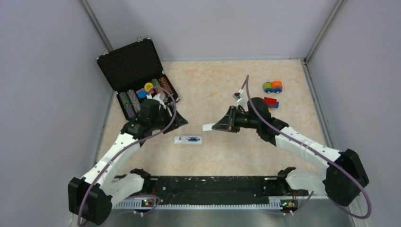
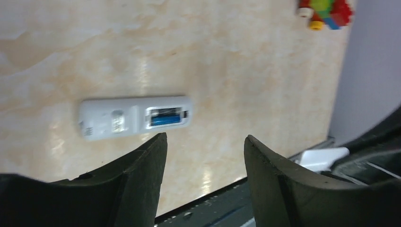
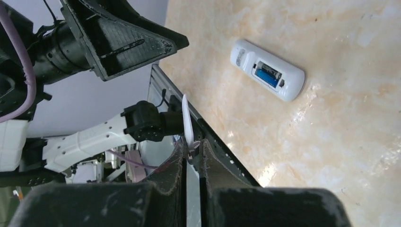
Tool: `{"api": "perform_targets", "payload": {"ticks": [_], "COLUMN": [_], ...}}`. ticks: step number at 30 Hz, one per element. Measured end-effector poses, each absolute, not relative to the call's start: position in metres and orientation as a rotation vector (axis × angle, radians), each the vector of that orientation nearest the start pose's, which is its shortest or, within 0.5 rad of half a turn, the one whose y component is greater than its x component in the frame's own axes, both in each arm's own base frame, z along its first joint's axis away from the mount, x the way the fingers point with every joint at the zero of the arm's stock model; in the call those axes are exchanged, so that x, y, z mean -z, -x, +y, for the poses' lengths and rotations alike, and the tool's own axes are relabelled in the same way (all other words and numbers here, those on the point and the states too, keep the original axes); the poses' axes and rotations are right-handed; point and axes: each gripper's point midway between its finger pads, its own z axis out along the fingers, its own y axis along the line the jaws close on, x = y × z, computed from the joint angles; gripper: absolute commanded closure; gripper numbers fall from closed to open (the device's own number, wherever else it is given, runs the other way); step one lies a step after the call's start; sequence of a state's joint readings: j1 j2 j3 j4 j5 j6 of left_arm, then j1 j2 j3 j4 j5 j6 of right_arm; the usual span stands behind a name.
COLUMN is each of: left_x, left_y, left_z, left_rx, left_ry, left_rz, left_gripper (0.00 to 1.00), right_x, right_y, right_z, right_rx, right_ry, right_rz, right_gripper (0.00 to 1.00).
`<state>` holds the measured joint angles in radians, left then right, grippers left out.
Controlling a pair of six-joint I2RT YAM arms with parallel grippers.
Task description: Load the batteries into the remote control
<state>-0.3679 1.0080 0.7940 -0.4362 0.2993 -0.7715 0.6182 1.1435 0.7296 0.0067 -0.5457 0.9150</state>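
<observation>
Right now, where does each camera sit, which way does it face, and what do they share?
Top: above and behind, looking down at the table; left arm and right arm show.
Left wrist: on that wrist, looking down at the remote; open jaws at bottom.
Right wrist: on that wrist, looking past jaws shut on a thin white piece to the remote and left arm.
Shared: all three show the remote.

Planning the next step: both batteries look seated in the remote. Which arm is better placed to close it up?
Right. The right gripper is shut on a thin white piece, likely the battery cover, near the uncovered remote control. The left gripper is open and empty.
</observation>
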Motion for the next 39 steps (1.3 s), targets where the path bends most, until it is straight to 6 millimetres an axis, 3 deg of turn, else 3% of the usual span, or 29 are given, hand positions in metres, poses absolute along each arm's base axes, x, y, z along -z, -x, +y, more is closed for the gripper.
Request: {"api": "perform_targets", "payload": {"ticks": [6,11,14,19,27,39], "left_x": [-0.115,-0.089,-0.078,-0.059,-0.035,-0.028], "left_y": [-0.232,-0.22,-0.216,-0.213,-0.209,-0.206], "left_z": [-0.148,-0.139,-0.139,-0.144,-0.149,-0.148], "left_rx": [0.684,0.622,0.623,0.638,0.65,0.653], "left_ry": [0.421,0.478,0.509,0.538,0.569,0.57], "left_rz": [2.472,2.522,2.544,2.602,2.661,2.668], "left_gripper": [0.4,0.45,0.47,0.58,0.61,0.65], "right_x": [-0.154,-0.112,-0.097,-0.091,-0.078,-0.066], "right_y": [-0.201,-0.205,-0.208,-0.217,-0.22,-0.215], "right_z": [0.323,0.335,0.345,0.361,0.372,0.381], "right_rx": [-1.387,-1.314,-1.293,-1.308,-1.311,-1.311], "right_ry": [0.053,0.027,0.03,0.029,-0.002,-0.04], "right_rz": [2.395,2.513,2.555,2.562,2.608,2.651], "right_gripper": [1.0,1.0,1.0,1.0,1.0,1.0]}}
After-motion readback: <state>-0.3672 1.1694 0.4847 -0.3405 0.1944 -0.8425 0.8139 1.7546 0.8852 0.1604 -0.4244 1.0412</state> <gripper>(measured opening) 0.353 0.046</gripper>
